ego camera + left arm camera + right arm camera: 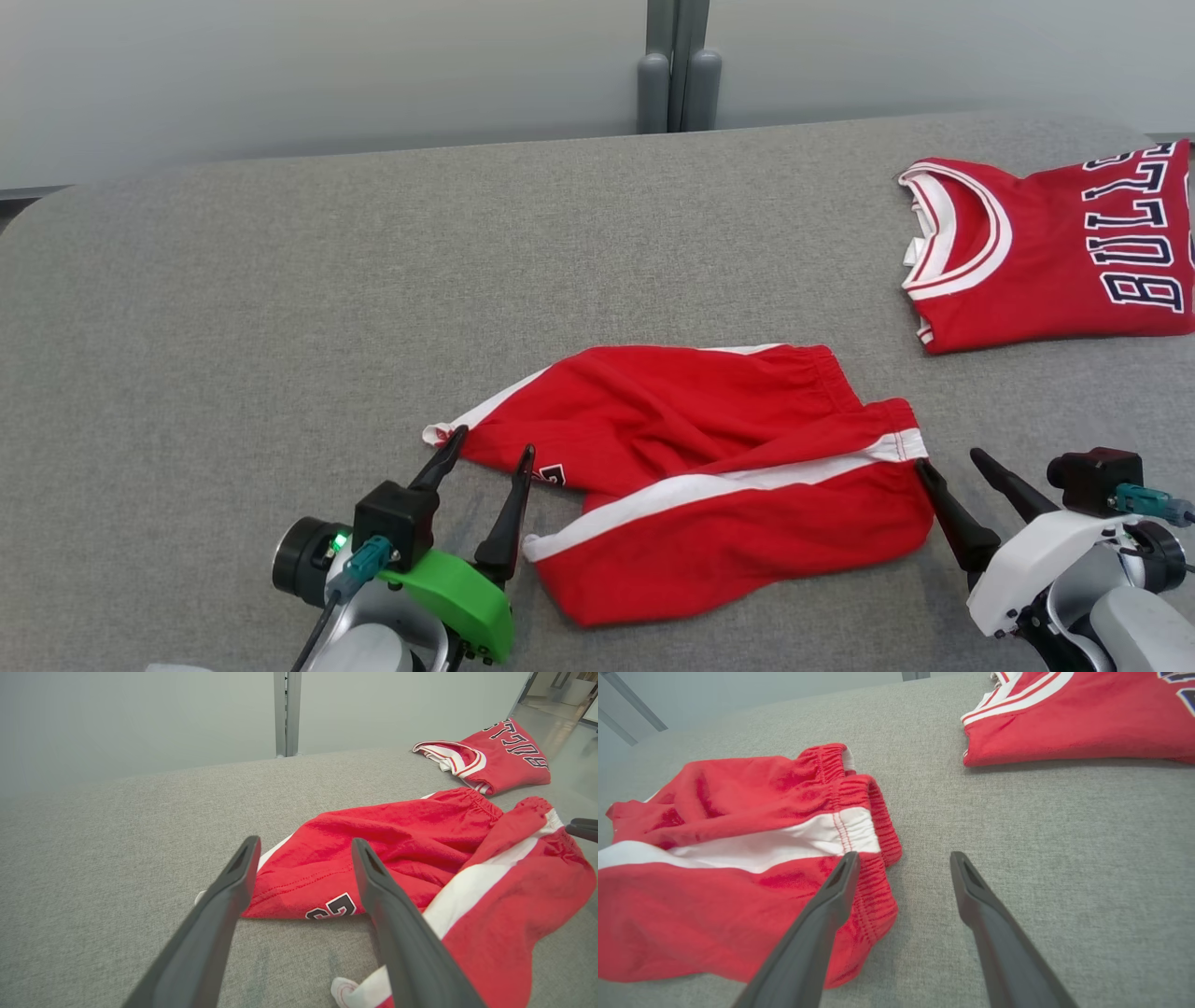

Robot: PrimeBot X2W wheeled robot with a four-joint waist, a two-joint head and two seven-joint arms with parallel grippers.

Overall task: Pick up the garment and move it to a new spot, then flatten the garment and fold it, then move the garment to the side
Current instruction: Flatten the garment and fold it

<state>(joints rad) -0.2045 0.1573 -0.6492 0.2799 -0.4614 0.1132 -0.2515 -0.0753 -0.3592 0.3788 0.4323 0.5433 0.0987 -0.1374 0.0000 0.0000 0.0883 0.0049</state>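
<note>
The garment [709, 467] is a pair of red shorts with white side stripes, lying rumpled and partly doubled over in the middle of the grey surface. It also appears as the shorts [411, 858] in the left wrist view and the shorts [738, 858] in the right wrist view. My left gripper [487, 446] stands open at the shorts' left hem, fingers just over the cloth edge, holding nothing. My right gripper [950, 463] is open beside the waistband end on the right. Its left finger [831, 900] lies over the waistband's edge, the other over bare surface.
A folded red jersey [1055, 247] with white trim and dark lettering lies at the far right, also seen as the jersey [486, 756] and the jersey [1073, 714]. The grey padded surface [280, 327] stretches wide to the left and back. A pale wall with a grey post [677, 65] stands behind.
</note>
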